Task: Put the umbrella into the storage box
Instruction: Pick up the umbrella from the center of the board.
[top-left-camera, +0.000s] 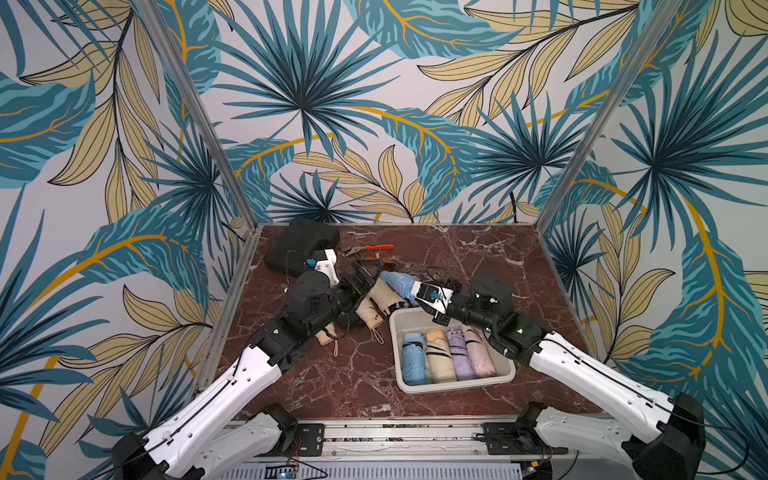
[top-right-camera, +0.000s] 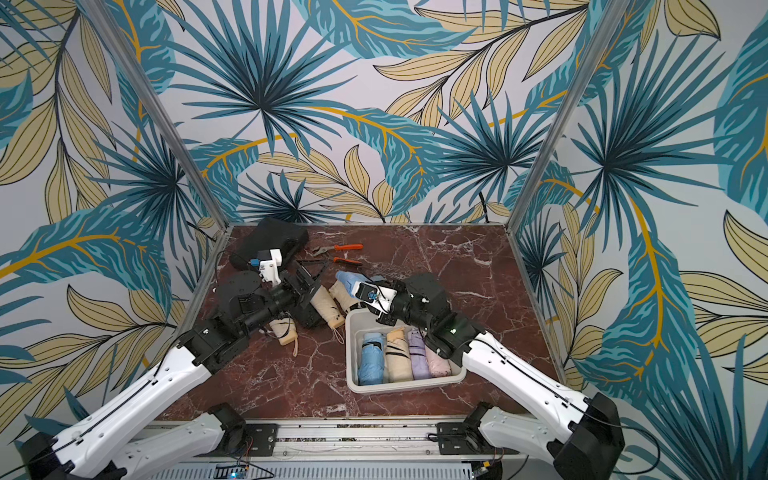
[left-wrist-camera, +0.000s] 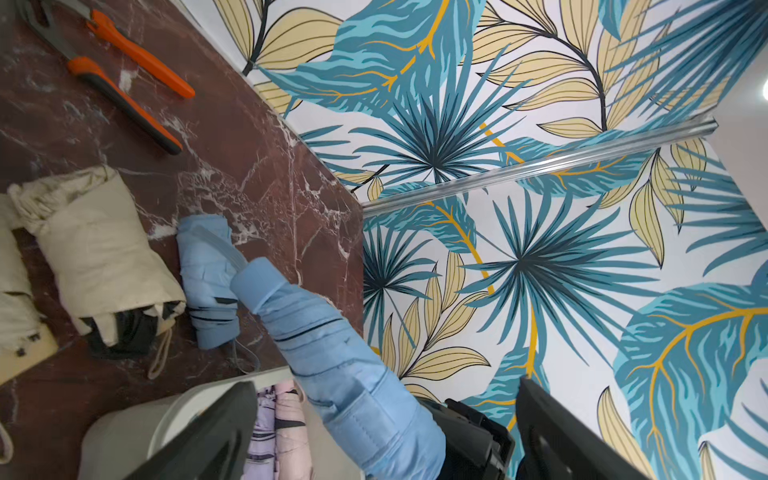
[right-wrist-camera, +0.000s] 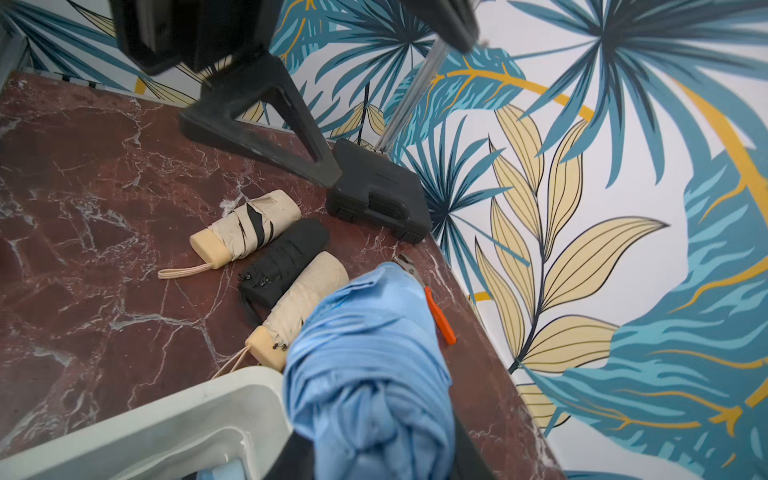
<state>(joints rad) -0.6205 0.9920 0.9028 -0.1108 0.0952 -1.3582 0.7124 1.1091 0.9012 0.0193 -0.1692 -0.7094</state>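
Well, the dark red marble table (top-left-camera: 478, 266) has leafy walls (top-left-camera: 374, 124) on three sides, with open room toward 2 o'clock. The white storage box (top-left-camera: 457, 384) sits at 5 o'clock, four umbrellas (top-left-camera: 444, 357) in a row inside. The right gripper (top-left-camera: 414, 291) squeezes the blue umbrella (right-wrist-camera: 374, 374) by the box's 11 o'clock corner, its long side pointing to 10 o'clock. The left gripper (top-left-camera: 368, 276) hangs wide open beside it.

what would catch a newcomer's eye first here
The loud tropical leaf wallpaper covers all three walls. Next, the right gripper is shut on a light blue folded umbrella near the far rim of the white storage box, where four folded umbrellas lie side by side: blue, beige, lilac, pink.
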